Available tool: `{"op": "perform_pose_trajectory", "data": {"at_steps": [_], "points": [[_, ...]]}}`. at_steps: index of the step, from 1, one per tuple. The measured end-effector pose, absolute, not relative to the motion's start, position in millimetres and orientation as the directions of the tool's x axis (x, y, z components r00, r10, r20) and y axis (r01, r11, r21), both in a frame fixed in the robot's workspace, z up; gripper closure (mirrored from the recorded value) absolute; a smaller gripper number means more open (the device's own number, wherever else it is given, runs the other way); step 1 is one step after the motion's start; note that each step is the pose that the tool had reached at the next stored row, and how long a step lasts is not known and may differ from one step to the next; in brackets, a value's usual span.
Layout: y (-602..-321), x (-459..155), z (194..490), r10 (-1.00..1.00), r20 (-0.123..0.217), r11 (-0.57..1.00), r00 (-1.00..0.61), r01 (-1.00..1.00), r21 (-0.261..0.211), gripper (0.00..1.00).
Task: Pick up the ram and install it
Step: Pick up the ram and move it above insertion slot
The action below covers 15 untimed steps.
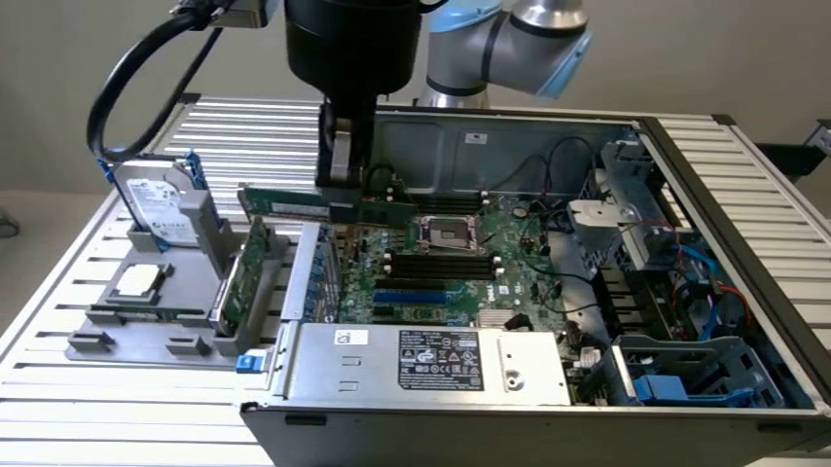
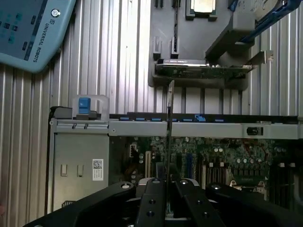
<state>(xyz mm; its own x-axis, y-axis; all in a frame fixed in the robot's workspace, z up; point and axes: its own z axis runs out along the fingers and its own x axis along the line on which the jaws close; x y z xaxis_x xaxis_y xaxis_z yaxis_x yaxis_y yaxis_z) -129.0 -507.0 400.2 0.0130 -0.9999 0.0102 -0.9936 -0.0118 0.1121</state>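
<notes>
The gripper [image 1: 344,199] grips the ram [image 1: 286,202] mid-length, aloft over the computer case's [image 1: 493,146] edge. Its long axis lies level, roughly parallel to the black slots [image 1: 442,263] lower down, toward the exterior view's right.

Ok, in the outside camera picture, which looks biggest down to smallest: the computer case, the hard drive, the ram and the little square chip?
1. computer case
2. hard drive
3. ram, longer than the drive but much thinner
4. square chip

Green ram [image 1: 279,202], ribbed silver table [image 1: 746,204]
</notes>
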Motion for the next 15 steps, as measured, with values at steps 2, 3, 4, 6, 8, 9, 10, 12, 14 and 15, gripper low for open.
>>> {"op": "perform_pose_trajectory", "data": {"at_steps": [2, 3, 4, 6, 8, 9, 10, 12, 14, 15], "points": [[-504.6, -121.6, 400.2, -1.000, 0.010, -0.012, 0.013, -0.994, 0.112, 0.86], [-503.2, -118.1, 400.2, -1.000, 0.010, -0.012, 0.013, -0.994, 0.112, 0.86], [-501.8, -114.7, 400.2, -1.000, 0.010, -0.012, 0.013, -0.994, 0.112, 0.86], [-498.9, -108.0, 400.2, -1.000, 0.010, -0.012, 0.013, -0.994, 0.112, 0.86], [-495.4, -101.6, 400.2, -1.000, 0.010, -0.012, 0.013, -0.994, 0.112, 0.86], [-493.2, -98.3, 400.2, -1.000, 0.010, -0.012, 0.013, -0.994, 0.112, 0.86], [-490.9, -95.4, 400.2, -1.000, 0.010, -0.012, 0.013, -0.994, 0.112, 0.86], [-485.9, -89.9, 400.0, -1.000, 0.010, -0.012, 0.013, -0.994, 0.112, 0.86], [-480.7, -84.6, 399.8, -1.000, 0.010, -0.012, 0.013, -0.994, 0.112, 0.86], [-478.0, -81.5, 399.6, -1.000, 0.010, -0.012, 0.013, -0.994, 0.112, 0.86]]}}
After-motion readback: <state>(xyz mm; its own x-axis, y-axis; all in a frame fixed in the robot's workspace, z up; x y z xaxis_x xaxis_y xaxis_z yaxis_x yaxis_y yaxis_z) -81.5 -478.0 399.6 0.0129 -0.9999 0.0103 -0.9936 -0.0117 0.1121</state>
